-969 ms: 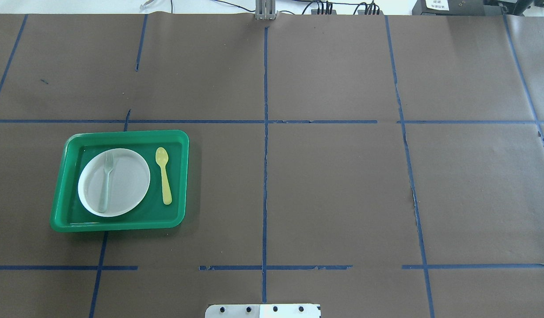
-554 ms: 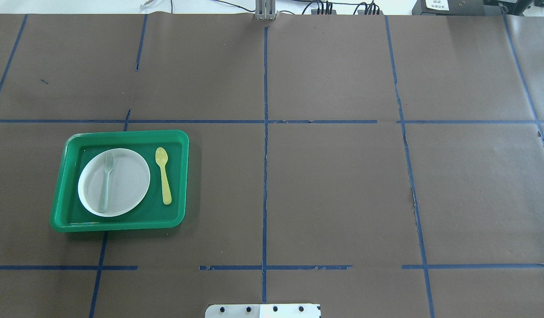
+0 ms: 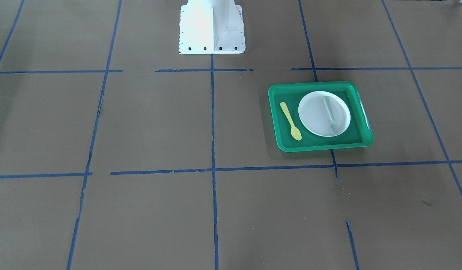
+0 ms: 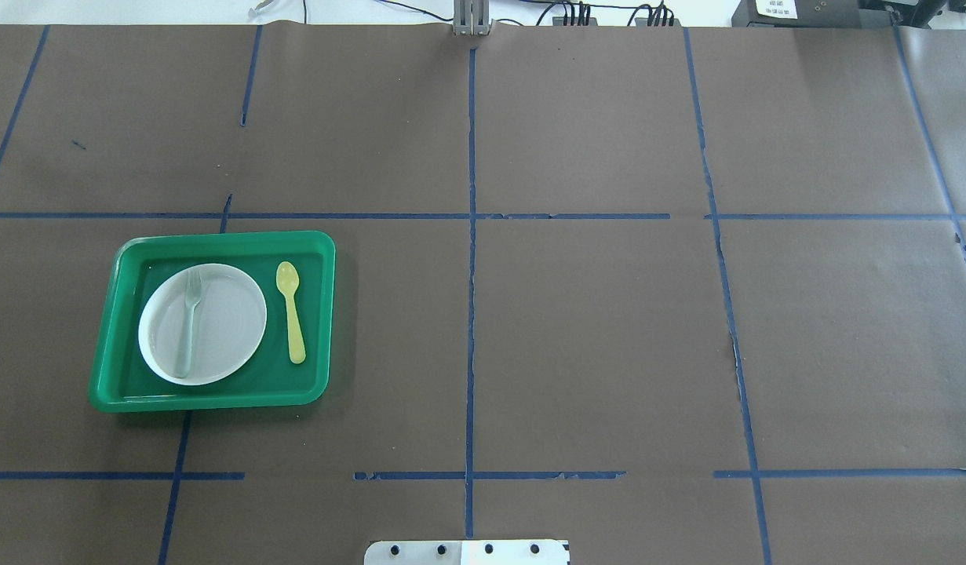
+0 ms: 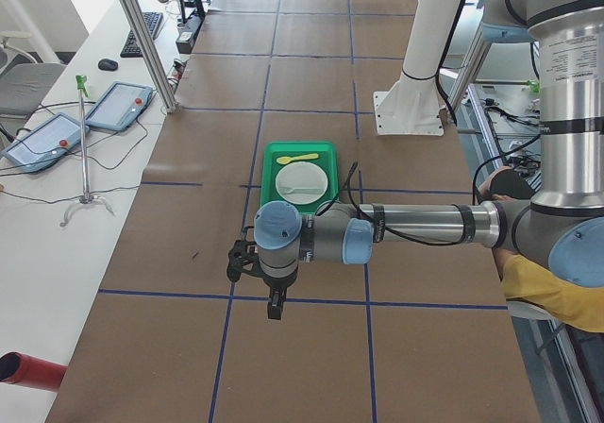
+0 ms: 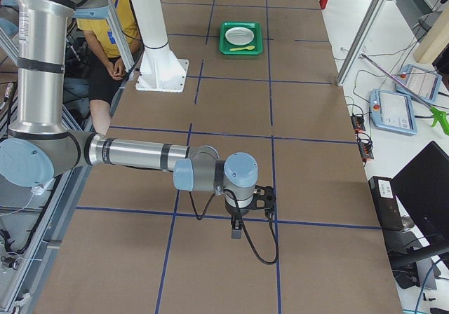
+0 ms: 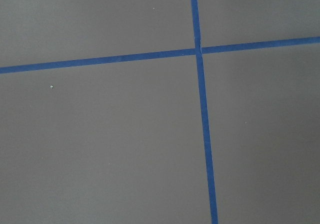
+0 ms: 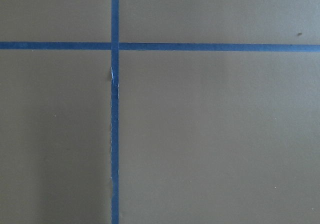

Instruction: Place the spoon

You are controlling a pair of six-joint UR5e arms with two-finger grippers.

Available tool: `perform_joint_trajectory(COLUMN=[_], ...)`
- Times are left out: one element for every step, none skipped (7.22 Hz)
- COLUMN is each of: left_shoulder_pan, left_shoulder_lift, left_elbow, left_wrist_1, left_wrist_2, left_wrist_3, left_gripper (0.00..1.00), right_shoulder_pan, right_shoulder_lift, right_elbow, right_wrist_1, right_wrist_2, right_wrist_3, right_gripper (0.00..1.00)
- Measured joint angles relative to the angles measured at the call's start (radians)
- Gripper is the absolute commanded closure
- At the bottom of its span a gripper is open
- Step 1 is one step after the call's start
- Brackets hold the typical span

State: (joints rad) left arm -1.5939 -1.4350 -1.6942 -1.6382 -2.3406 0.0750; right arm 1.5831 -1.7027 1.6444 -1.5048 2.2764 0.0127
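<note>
The yellow spoon [image 4: 291, 311] lies flat on the floor of a green tray [image 4: 216, 239], to the right of a white plate [image 4: 227, 322], bowl end toward the far side. It also shows in the front view [image 3: 291, 121]. A pale grey-green fork [image 4: 189, 322] lies on the plate. Neither gripper shows in the overhead or front views. The left gripper [image 5: 274, 308] hangs over bare table, well short of the tray in the left side view. The right gripper [image 6: 236, 231] hangs far from the tray. I cannot tell whether either is open or shut.
Brown paper with blue tape lines [image 4: 471, 314] covers the table. Both wrist views show only paper and tape. The robot's white base [image 3: 212, 26] stands at the table edge. A seated person [image 6: 112, 41] is beside the base.
</note>
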Motion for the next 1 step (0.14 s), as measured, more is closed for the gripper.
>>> perform_joint_trajectory(left_shoulder_pan=[0.000], left_shoulder_lift=[0.000], left_elbow=[0.000], left_wrist_1=[0.000], left_wrist_2=[-0.001], left_wrist_3=[0.000], left_gripper=[0.00], right_shoulder_pan=[0.000], right_shoulder_lift=[0.000], right_elbow=[0.000], right_wrist_1=[0.000], right_wrist_2=[0.000], right_wrist_3=[0.001], right_gripper=[0.00])
